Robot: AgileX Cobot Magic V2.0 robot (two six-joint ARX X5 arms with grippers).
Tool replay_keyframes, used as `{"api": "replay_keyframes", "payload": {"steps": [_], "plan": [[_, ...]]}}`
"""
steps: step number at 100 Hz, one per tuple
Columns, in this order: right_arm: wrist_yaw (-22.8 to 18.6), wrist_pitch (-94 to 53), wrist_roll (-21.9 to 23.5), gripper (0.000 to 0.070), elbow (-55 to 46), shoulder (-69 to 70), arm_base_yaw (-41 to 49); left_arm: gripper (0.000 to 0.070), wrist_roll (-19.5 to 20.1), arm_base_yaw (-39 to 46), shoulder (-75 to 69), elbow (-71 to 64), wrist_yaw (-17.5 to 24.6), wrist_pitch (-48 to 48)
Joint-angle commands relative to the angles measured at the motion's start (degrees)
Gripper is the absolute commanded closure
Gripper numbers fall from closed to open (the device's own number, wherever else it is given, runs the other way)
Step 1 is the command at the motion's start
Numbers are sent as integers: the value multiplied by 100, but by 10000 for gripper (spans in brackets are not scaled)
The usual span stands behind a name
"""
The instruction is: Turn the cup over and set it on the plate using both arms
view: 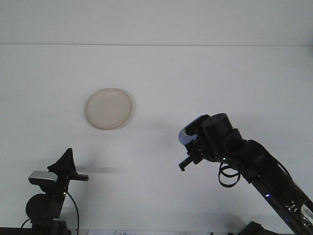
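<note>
Round cream plate [108, 108] flat on white table [161, 73], left of centre, far side. Right gripper [190, 149] raised over table, right of centre, nearer than plate and well apart from it, wrist rolled leftward. Small blue plastic cup [185, 137] just visible at gripper's upper left edge, mostly hidden by black housing; apparently clamped between fingers, though grip itself poorly seen. Left gripper [66, 164] low at near left corner, fingers together in a point, touching nothing.
</note>
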Motion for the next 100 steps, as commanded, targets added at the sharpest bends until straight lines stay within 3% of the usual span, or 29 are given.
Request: {"api": "replay_keyframes", "payload": {"steps": [1,38,67,100], "plan": [[184,-367,-101,699,365,286,431,688,-13,7,-11,-109,13,59],[203,-1040,-291,699,717,2055,1580,688,-13,7,-11,-109,13,59],[188,-1388,-313,698,717,2627,1694,688,-13,7,-11,-109,13,59],[-103,-999,-339,698,717,2782,1692,688,-13,7,-11,-109,13,59]]}}
